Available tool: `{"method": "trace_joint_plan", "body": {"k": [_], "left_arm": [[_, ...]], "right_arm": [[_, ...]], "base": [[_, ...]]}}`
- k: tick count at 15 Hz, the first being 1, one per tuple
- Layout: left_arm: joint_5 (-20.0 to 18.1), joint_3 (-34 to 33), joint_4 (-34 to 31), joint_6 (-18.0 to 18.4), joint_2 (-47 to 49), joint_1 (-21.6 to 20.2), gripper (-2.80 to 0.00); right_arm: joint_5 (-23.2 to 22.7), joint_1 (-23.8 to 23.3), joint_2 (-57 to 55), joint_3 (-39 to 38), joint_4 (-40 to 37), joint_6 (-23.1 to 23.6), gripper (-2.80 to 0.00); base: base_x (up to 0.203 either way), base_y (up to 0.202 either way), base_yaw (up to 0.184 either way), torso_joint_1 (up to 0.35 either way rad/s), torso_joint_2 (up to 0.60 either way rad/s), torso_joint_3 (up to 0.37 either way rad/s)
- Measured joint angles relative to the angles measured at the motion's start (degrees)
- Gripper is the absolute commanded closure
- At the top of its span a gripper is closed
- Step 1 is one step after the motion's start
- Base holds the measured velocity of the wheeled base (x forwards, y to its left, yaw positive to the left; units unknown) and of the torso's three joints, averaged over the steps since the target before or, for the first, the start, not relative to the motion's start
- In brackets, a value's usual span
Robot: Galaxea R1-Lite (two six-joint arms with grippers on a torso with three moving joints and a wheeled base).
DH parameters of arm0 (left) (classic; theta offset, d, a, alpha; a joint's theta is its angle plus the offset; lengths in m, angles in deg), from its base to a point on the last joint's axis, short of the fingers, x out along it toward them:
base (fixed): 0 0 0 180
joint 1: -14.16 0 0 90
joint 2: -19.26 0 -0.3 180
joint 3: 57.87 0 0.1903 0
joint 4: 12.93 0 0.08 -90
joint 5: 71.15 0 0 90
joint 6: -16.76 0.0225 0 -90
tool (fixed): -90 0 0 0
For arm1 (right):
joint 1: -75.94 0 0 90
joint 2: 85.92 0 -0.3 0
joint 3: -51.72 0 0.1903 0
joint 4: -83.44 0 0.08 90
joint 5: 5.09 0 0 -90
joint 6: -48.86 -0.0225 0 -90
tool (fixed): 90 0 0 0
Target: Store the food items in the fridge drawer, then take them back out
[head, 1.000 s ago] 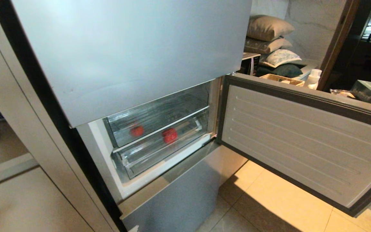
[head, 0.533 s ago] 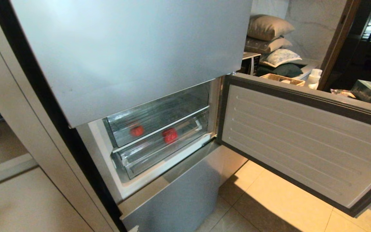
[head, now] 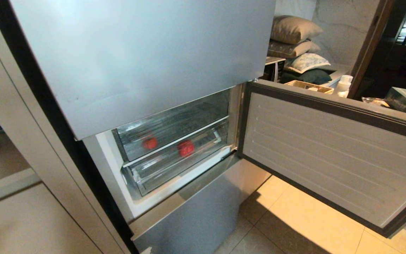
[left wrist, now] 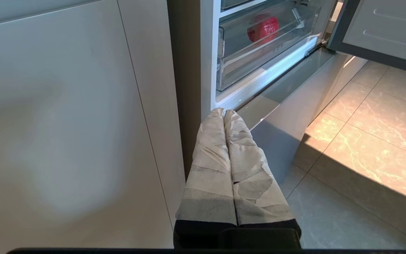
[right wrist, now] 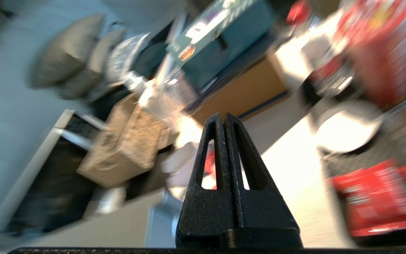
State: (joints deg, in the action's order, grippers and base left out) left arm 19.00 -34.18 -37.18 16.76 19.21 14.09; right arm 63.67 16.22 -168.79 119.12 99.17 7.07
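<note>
A glossy red fruit (head: 185, 148) lies inside the clear fridge drawer (head: 160, 173), which is pushed in behind the open fridge door. The left wrist view shows the same fruit (left wrist: 263, 29) through the drawer's transparent front wall (left wrist: 245, 60). A second red shape (head: 149, 143) shows in the clear compartment above; I cannot tell whether it is another fruit or a reflection. My left gripper (left wrist: 224, 112) is shut and empty, low beside the fridge's bottom left corner. My right gripper (right wrist: 223, 116) is shut and empty, pointing at a cluttered room corner. Only the tip of my left gripper is in the head view, at the bottom edge.
The fridge door (head: 330, 155) stands swung open to the right over the tiled floor (head: 294, 225). The big upper door panel (head: 146, 60) overhangs the drawers. Pale cabinet fronts (left wrist: 65, 123) stand left of the fridge. Pillows (head: 294, 30), a woven basket (right wrist: 125, 141) and boxes lie behind the door.
</note>
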Motion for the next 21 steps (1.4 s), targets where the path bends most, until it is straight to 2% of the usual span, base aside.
{"method": "trace_joint_plan", "body": {"k": [4, 6, 11, 14, 21], "left_arm": [[0.0, 0.0, 0.01, 0.0, 0.01, 0.0, 0.0], [0.0, 0.0, 0.0, 0.0, 0.02, 0.0, 0.0], [0.0, 0.02, 0.0, 0.0, 0.02, 0.02, 0.0], [0.0, 0.02, 0.0, 0.0, 0.02, 0.0, 0.0], [0.0, 0.02, 0.0, 0.0, 0.0, 0.0, 0.0]], "right_arm": [[-12.4, -1.1, -8.45, 2.25, 0.75, -13.85, 0.0], [-17.28, -1.36, -11.09, 2.38, 0.78, -18.16, 0.0], [-22.59, -1.2, -16.48, 6.81, 1.14, -25.95, 0.0], [-28.04, 0.29, -19.3, 8.76, 0.51, -27.41, 0.0], [-28.77, 7.56, -18.21, 3.8, -0.84, -25.91, 0.0]], "base": [[0.0, 0.0, 0.0, 0.0, 0.0, 0.0], [0.0, 0.0, 0.0, 0.0, 0.0, 0.0], [0.0, 0.0, 0.0, 0.0, 0.0, 0.0], [0.0, 0.0, 0.0, 0.0, 0.0, 0.0], [0.0, 0.0, 0.0, 0.0, 0.0, 0.0]]}}
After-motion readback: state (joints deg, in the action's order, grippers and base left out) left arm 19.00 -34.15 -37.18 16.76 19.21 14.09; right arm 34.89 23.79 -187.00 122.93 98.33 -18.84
